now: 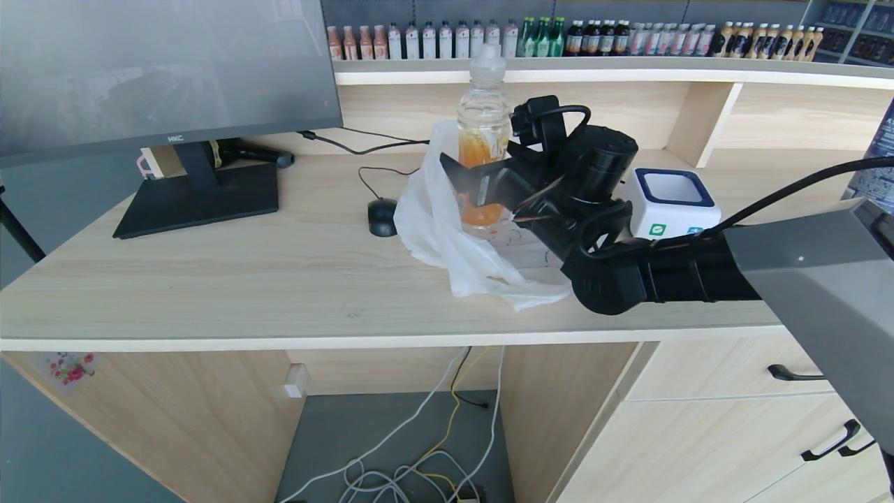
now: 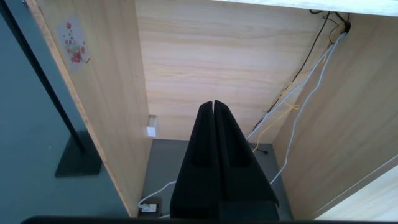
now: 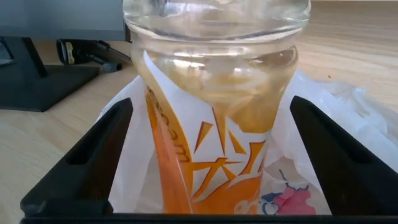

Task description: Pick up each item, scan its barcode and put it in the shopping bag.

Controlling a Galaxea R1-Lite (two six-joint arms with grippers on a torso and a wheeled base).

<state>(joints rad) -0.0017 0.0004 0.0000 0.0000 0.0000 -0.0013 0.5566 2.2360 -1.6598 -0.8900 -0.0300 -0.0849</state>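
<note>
Your L hand (image 2: 214,107) hangs below the desk (image 1: 209,279) edge, fingers pressed together, nothing held. Wood panel and cables (image 2: 298,93) are in front of it.

On the desk, the white shopping bag (image 1: 433,237) lies slumped. The bottle (image 1: 483,119) stands upright in it: orange label, white cap.

Your R hand (image 1: 485,188) is spread wide around the bottle, a finger each side w/ gaps, not gripping.

- Mouse (image 1: 382,216) is just left of the bag.
- Scanner (image 1: 670,202) is right of the R hand, a bit further back.
- Monitor (image 1: 160,70) is far left.
- Shelf bottles (image 1: 559,38) are at the back.
</note>
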